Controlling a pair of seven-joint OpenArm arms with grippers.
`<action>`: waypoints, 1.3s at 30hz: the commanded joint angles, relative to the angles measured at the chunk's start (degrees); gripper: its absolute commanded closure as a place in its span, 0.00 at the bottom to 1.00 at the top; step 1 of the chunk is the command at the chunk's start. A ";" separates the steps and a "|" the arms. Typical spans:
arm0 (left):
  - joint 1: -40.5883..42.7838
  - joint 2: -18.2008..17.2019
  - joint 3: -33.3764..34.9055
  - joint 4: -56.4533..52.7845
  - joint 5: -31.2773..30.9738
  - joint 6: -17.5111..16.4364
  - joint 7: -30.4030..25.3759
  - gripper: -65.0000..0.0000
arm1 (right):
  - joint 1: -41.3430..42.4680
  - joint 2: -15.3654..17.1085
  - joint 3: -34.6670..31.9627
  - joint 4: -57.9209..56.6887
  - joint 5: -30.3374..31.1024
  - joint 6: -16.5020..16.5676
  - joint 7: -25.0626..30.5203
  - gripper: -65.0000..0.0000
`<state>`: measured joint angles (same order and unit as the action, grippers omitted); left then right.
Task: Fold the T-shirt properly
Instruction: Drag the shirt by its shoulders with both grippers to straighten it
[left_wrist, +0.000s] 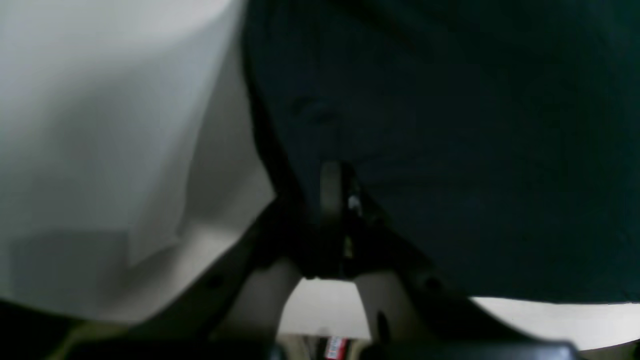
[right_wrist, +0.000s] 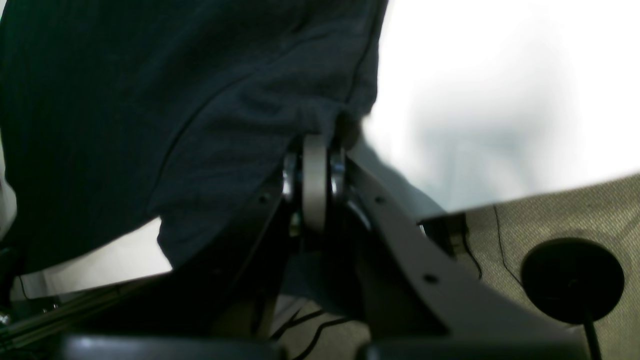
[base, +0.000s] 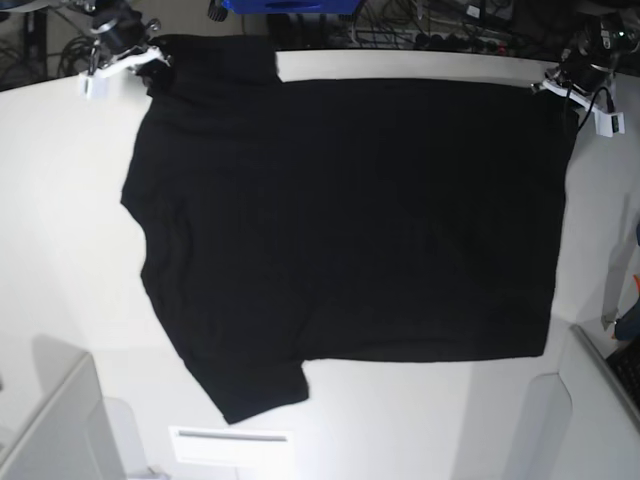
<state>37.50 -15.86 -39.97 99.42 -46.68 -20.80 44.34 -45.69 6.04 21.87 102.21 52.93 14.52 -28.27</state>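
The T-shirt (base: 350, 220) is lying spread, plain side up, filling the middle of the white table (base: 60, 230). At the far edge, both arms are reaching down: right gripper (base: 150, 62) upper left, left gripper (base: 562, 82) upper right, fingers clamping its far corners.

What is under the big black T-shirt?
The white table shows around most of the T-shirt, so the T-shirt lies on it. Anything else beneath is covered by the cloth and cannot be seen.

The base view looks straight down from high above the white bench (base: 400, 420). Both wrist views sit close behind their grippers (blurred), each sharing the large black cloth T-shirt (base: 340, 220) with it.
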 joint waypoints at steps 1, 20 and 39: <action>1.76 -0.63 -0.43 2.25 -0.58 -0.08 -0.69 1.00 | -1.74 -0.11 0.42 2.45 0.66 0.47 0.98 1.00; -13.36 2.54 -7.90 10.25 -8.23 8.53 23.49 1.00 | 19.98 -1.43 6.57 11.85 0.74 -8.24 -22.50 1.00; -35.52 4.30 -2.45 -5.04 0.21 16.45 27.97 1.00 | 47.41 -1.34 3.58 -9.16 -6.55 -15.45 -29.44 1.00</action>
<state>2.24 -10.68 -42.24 93.47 -46.26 -4.43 72.69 0.49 4.32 25.56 92.20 44.84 -1.32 -58.26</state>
